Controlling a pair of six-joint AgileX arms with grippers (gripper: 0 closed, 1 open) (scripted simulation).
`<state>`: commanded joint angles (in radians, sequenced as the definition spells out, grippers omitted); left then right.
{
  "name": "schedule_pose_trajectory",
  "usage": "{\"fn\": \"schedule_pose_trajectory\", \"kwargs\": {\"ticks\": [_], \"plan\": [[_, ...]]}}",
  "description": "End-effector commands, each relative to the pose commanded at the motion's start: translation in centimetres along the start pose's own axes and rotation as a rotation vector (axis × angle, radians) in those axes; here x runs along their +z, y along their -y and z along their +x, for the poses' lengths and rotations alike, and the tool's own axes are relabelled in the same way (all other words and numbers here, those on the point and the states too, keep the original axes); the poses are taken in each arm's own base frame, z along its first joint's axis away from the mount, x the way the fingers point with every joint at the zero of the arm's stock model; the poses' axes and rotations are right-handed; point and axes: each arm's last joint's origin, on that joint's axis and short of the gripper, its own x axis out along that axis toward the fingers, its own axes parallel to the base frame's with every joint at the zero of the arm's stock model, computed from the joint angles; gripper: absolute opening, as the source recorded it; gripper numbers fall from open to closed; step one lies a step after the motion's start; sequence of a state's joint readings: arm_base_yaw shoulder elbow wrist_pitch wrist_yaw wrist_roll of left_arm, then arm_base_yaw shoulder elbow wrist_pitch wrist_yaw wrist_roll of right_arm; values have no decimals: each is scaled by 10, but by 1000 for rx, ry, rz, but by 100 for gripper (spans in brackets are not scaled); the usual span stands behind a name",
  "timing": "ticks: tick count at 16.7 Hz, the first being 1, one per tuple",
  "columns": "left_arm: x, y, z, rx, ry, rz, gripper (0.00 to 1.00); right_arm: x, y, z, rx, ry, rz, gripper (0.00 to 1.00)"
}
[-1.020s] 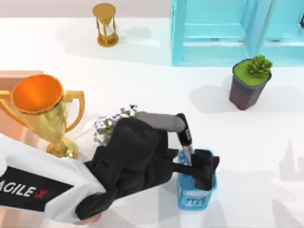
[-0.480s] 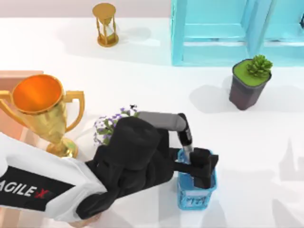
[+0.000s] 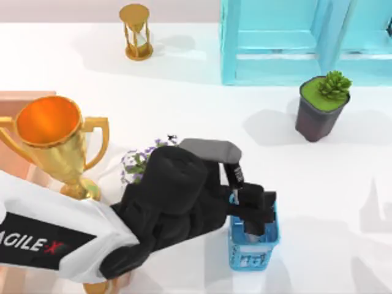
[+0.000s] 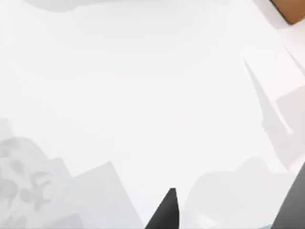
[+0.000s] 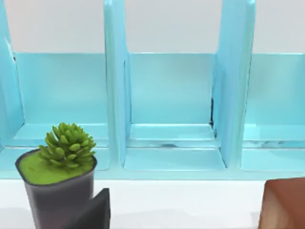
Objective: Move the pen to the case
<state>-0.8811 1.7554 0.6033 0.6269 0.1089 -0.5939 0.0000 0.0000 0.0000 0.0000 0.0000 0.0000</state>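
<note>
Over blue basket (image 3: 252, 245) — left end effector (image 3: 254, 214) (pen (image 3: 236, 174) adjacent).

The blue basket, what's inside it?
The left gripper reaches down into the blue basket, with the pen poking out above its rim. The gripper covers the pen's lower end and most of the basket's inside.

One trophy (image 3: 52, 144), one hourglass (image 3: 137, 32), one basket (image 3: 253, 242).
</note>
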Motion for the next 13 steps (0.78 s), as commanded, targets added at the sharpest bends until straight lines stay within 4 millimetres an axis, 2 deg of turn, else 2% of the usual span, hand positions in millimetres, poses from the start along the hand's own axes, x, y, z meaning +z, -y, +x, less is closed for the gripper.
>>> {"fn": "schedule_pose_trajectory", "kwargs": {"ticks": [8, 9, 11, 13], "plan": [[0, 0, 0, 0, 0, 0, 0, 0, 0, 0, 0, 0, 0, 100], [13, 4, -1, -16, 52, 6, 0, 0, 0, 0, 0, 0, 0, 100], [16, 5, -3, -22, 52, 3, 0, 0, 0, 0, 0, 0, 0, 100], [30, 5, -12, -40, 61, 2, 0, 0, 0, 0, 0, 0, 0, 100]]}}
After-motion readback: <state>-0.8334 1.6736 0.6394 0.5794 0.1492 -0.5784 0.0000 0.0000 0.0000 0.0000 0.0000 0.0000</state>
